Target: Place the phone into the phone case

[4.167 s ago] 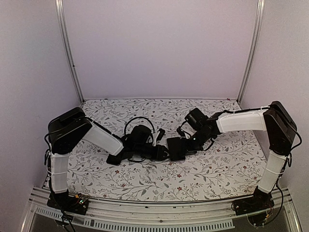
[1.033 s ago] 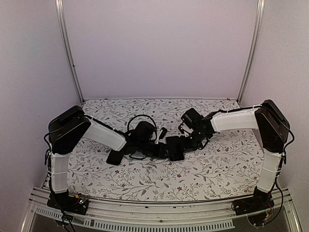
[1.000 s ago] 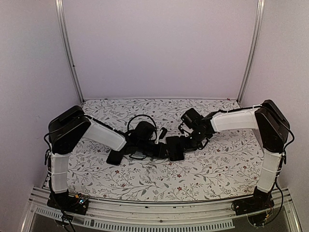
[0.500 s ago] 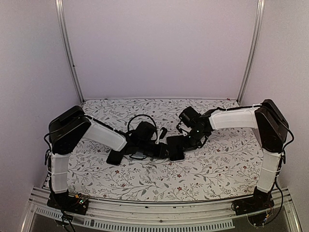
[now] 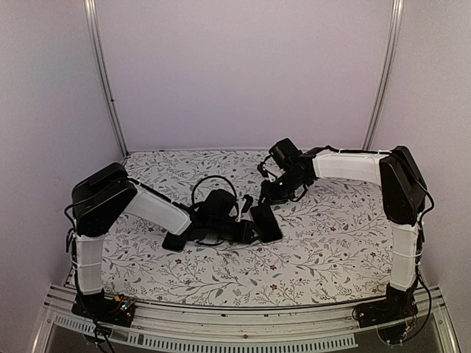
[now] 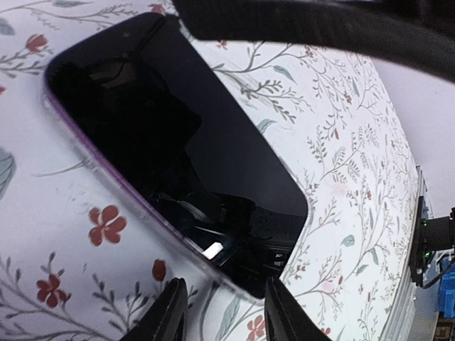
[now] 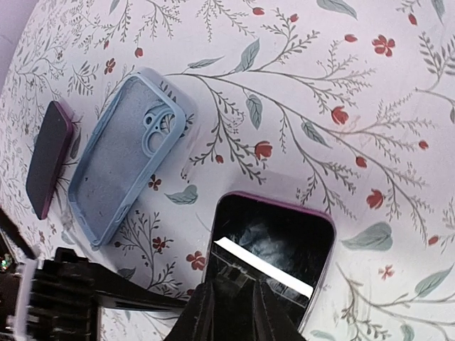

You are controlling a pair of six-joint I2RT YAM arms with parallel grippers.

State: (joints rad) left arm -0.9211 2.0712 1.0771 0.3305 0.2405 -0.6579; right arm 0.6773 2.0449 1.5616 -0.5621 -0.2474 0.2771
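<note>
Top view: black phone w/ purple rim (image 5: pixel 267 223) is seen lying flat on the floral cloth (image 5: pixel 331 243), approx. mid-table. The left gripper (image 5: pixel 246 229) is set just beside its left edge. The right gripper (image 5: pixel 263 194) is held behind it, apart.

Left wrist: fingers (image 6: pixel 173 316) are spread a little and nothing is pinched. The phone's corner lies just ahead of the gap.

Right wrist: jaws are seen slightly parted, w/ nothing between, over the phone's near end. A light-blue phone case (image 7: pixel 128 160) lies near the phone, apart. A dark purple-edged slab (image 7: pixel 48 158) is seen just past it.
</note>
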